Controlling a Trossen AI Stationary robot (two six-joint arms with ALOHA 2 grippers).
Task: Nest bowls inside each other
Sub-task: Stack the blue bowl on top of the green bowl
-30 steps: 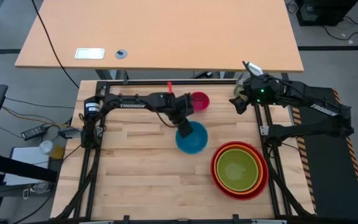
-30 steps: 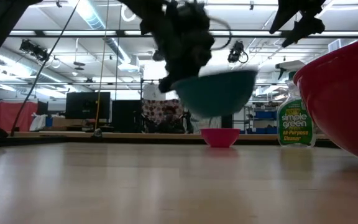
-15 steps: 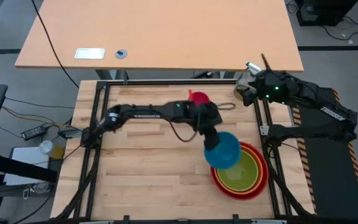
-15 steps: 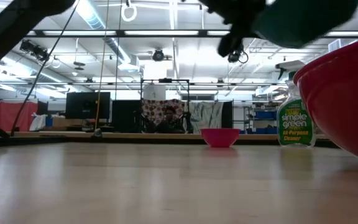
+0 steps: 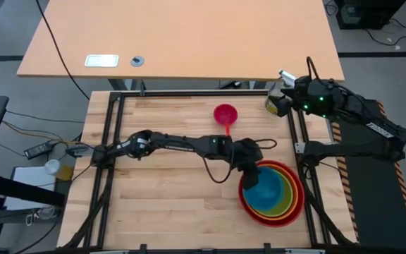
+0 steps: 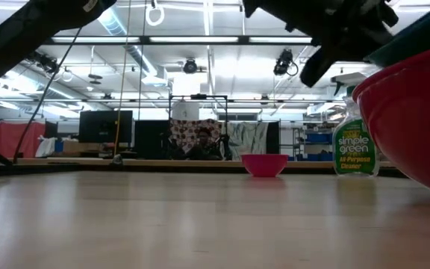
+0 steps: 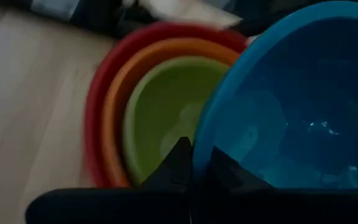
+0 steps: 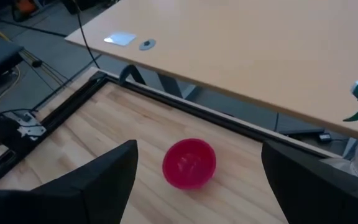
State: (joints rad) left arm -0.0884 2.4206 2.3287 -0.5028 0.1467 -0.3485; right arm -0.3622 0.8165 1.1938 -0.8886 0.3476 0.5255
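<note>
The red bowl (image 5: 248, 204) stands near the table's right edge with the orange bowl (image 5: 296, 201) and the lime green bowl (image 5: 287, 201) nested in it. My left gripper (image 5: 249, 168) is shut on the blue bowl (image 5: 266, 185), which hangs tilted over the stack's left half. Whether its base touches the green bowl (image 7: 166, 112) I cannot tell. The pink bowl (image 5: 225, 113) rests on its base at the far middle. My right gripper (image 8: 199, 148) hovers open at the far right corner, above and well to the right of the pink bowl (image 8: 189, 163). My left gripper pinches the blue bowl's rim (image 7: 199, 140) on the side toward the table's left, one finger (image 7: 225, 171) inside the bowl and one (image 7: 178, 163) outside. The fingers slant down from the table's left. The bowl sits tilted over the green bowl.
A clear spray bottle (image 6: 354, 142) with a green label stands at the far right corner, under my right arm. A black frame (image 5: 189, 92) runs round the wooden table top. A larger light desk (image 5: 182, 35) stands beyond the far edge.
My left gripper has carried the blue bowl from the table's middle toward the right and near edges, to above the nested stack, its wrist turning as the arm stretched out. My right gripper has drawn back a little toward the far right corner.
</note>
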